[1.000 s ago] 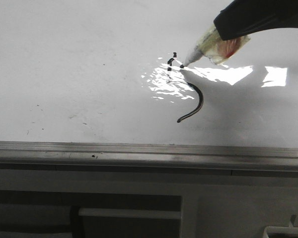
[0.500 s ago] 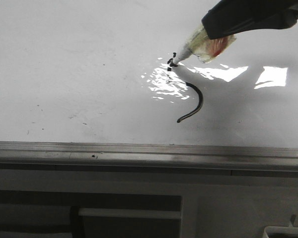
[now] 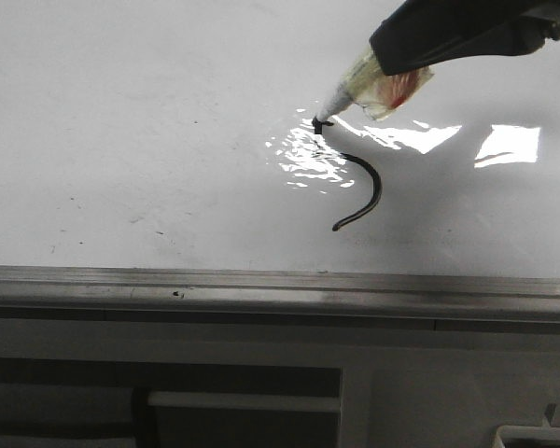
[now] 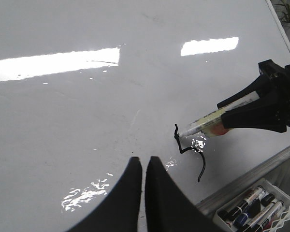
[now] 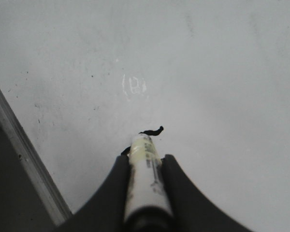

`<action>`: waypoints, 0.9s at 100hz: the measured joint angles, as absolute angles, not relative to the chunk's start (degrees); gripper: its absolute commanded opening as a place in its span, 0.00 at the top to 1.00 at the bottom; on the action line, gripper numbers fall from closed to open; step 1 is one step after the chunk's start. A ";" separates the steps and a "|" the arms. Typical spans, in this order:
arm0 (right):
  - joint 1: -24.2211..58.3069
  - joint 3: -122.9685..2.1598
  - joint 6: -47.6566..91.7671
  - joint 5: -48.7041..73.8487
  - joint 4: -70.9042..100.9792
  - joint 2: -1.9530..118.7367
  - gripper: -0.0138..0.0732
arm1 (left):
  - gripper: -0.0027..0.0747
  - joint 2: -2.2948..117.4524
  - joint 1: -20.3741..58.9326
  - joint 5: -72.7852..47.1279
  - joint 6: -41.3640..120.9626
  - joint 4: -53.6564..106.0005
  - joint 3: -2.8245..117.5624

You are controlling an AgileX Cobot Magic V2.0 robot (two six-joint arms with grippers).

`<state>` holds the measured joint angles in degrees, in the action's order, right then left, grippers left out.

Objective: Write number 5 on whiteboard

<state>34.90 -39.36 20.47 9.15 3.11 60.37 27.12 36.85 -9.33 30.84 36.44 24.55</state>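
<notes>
The whiteboard (image 3: 121, 112) is a glossy white sheet with glare. On it is a thin black line, the number 5 (image 3: 374, 182), with a short upper stroke and a hooked tail. My right gripper (image 3: 401, 67) comes in from the upper right, shut on a pale marker (image 3: 369, 86) whose tip touches the top of the line. In the right wrist view the marker (image 5: 145, 174) sits between the fingers of the right gripper (image 5: 145, 157), with a bit of black line (image 5: 154, 130) just past its tip. My left gripper (image 4: 143, 160) hovers over the whiteboard (image 4: 63, 121), shut and empty, beside the number 5 (image 4: 203, 166).
A grey aluminium strip (image 3: 261, 289) borders the board's near edge, with grey panels below it. A white wire tray of spare markers (image 4: 253, 212) sits past the strip (image 4: 251, 176). Small black specks dot the board.
My right gripper has slid left with the marker. Its tip went from the right end of the short upper stroke to the line's top left. The left gripper's earlier state is not shown.
</notes>
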 measured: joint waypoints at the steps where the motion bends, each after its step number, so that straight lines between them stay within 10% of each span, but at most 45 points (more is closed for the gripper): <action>1: 34.90 -39.36 20.47 9.16 3.11 60.37 0.89 | 0.99 27.12 36.85 -9.33 30.84 36.44 24.55; 90: 25.61 -39.74 18.14 14.56 6.03 56.38 0.89 | 0.99 27.12 36.85 -9.33 30.84 36.44 24.55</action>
<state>25.61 -39.74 18.14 14.56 6.03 56.38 27.12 36.85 -9.33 30.84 36.44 24.55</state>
